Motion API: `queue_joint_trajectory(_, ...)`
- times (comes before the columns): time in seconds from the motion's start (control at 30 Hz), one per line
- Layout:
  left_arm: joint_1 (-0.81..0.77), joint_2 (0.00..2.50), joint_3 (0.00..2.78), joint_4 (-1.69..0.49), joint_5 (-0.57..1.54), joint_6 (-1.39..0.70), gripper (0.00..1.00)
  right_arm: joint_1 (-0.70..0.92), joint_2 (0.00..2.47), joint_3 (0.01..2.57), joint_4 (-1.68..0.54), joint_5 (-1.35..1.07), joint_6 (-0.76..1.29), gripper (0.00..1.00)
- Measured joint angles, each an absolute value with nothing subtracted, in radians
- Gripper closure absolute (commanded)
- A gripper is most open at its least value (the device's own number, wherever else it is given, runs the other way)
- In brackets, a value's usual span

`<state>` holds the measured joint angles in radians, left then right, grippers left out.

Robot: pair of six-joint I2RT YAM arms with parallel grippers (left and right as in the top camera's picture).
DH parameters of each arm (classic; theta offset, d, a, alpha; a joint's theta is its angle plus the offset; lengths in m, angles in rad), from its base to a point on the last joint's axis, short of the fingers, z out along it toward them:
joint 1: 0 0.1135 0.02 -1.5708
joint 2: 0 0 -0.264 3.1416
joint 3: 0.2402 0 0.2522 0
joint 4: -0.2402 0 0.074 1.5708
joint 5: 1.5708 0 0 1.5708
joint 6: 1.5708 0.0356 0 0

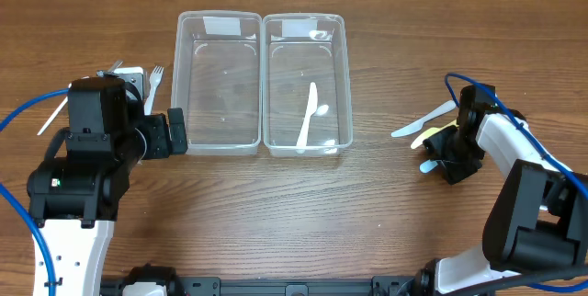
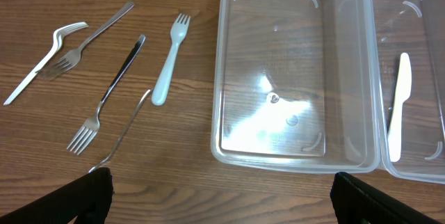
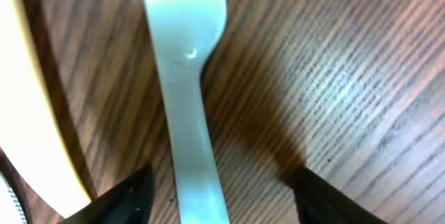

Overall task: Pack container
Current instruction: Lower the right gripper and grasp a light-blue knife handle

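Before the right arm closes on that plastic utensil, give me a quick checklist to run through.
1. Right pincer open: ok.
2. Pale utensil lies between its fingers: ok.
3. Yellow utensil clear of the grasp: cannot tell, it lies close beside.
4. Right container has room: ok, only a white knife inside.
5. Left pincer empty: ok, open.
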<state>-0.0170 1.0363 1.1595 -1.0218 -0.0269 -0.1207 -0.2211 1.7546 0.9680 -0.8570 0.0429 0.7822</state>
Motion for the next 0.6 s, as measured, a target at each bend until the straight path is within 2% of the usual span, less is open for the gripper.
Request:
queue_joint_trajectory(0.3, -0.017, 1.036, 1.159, -1.022, -0.027, -0.121, 0.00, -0.221, 1.754, 0.965, -0.865, 0.030, 0.781, 0.77)
queue_joint_trajectory(0.6, -0.017, 1.036, 1.159, -1.021, -0.027, -0.121, 0.00, -0.221, 1.750, 0.962, -0.860, 0.029, 0.772, 0.88)
